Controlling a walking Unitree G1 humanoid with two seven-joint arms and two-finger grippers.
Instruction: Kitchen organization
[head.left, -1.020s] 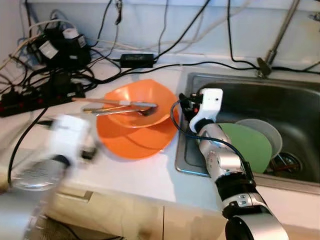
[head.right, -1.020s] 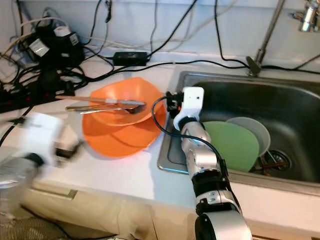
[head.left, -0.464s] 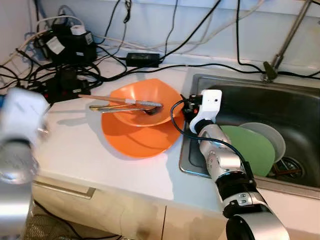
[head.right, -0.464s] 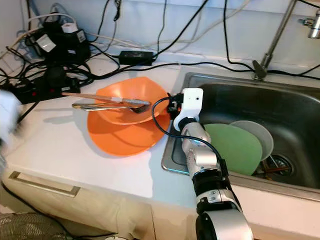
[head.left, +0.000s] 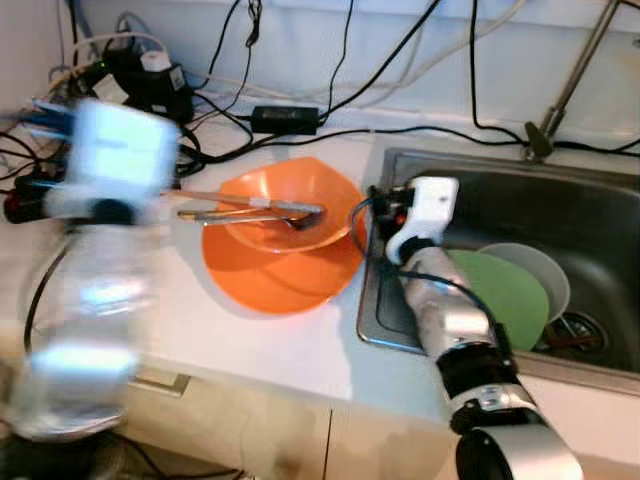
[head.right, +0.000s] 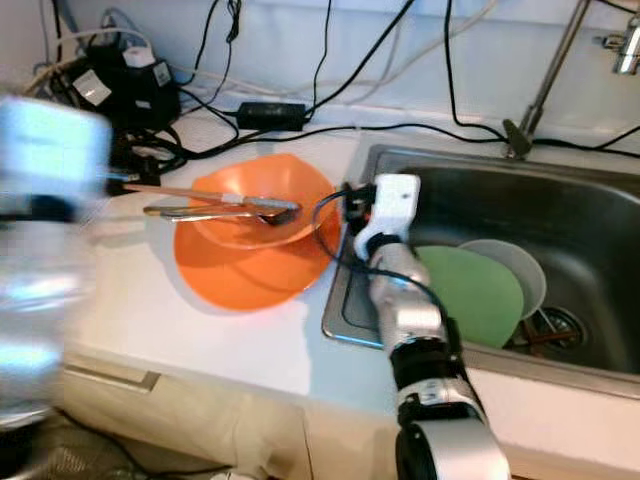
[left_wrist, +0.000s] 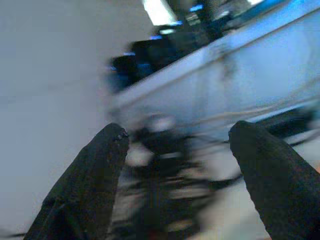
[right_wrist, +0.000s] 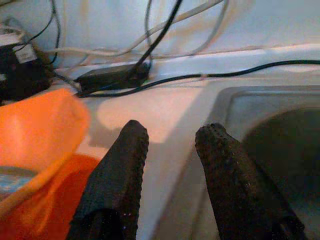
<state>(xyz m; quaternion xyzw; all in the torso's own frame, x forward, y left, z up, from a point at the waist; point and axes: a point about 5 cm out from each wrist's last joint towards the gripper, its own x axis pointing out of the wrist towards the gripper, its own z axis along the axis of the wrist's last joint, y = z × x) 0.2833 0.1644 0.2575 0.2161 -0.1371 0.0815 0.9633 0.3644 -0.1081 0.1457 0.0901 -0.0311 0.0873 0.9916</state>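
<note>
An orange bowl (head.left: 290, 200) sits on an orange plate (head.left: 270, 275) on the white counter, with chopsticks and a metal spoon (head.left: 250, 210) lying across the bowl. In the steel sink (head.left: 600, 200) a green plate (head.left: 510, 295) leans against a pale bowl (head.left: 540, 270). My right gripper (right_wrist: 172, 131) is open and empty at the sink's left rim, just right of the orange bowl. My left arm (head.left: 85, 290) is a raised blur over the counter's left side. The left gripper (left_wrist: 180, 131) is open with nothing between its fingers.
Power strips, adapters and tangled black cables (head.left: 140, 85) crowd the back left of the counter. A black adapter (head.left: 285, 118) lies behind the bowl. The faucet (head.left: 575, 75) rises at the sink's back. A drawer handle (head.left: 160, 380) runs below the counter edge.
My left arm has swung up from the lower left, now blurred over the left of the counter. The right arm has barely moved. The dishes lie as before.
</note>
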